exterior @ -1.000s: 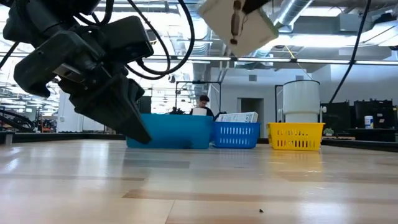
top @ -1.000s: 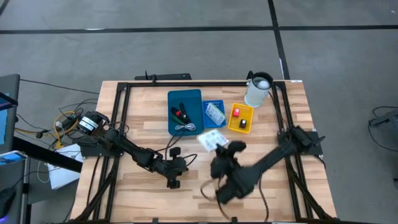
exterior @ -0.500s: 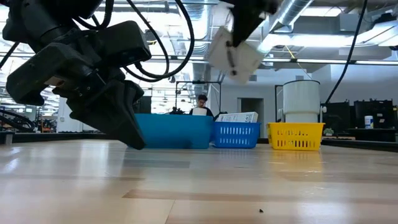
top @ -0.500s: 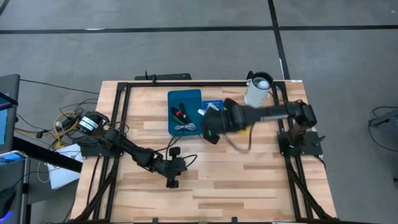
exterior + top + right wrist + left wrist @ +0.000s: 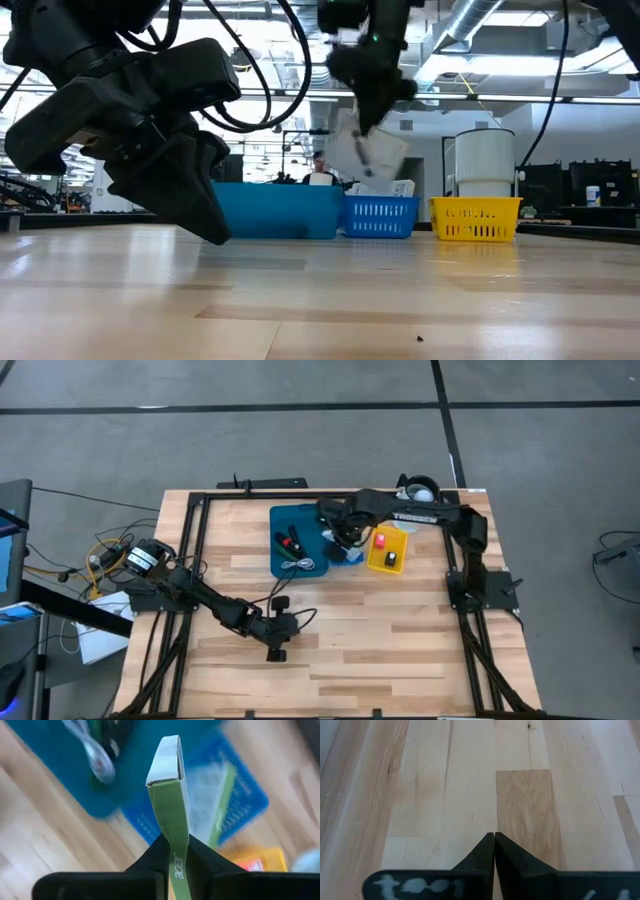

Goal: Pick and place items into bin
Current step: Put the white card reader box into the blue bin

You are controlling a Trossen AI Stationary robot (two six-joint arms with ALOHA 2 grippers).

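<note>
Above the blue basket [image 5: 344,543], the right gripper [image 5: 174,851] is clamped on a flat white-and-green packet [image 5: 170,795], held in the air; the left gripper [image 5: 494,837] rests closed and empty over the table [image 5: 400,640]

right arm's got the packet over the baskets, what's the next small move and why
Probably lower it a little, then open the jaws. The right gripper is shut on the white-and-green packet, which hangs above the small blue basket, where another packet already lies. The left gripper waits shut over bare table.
</note>
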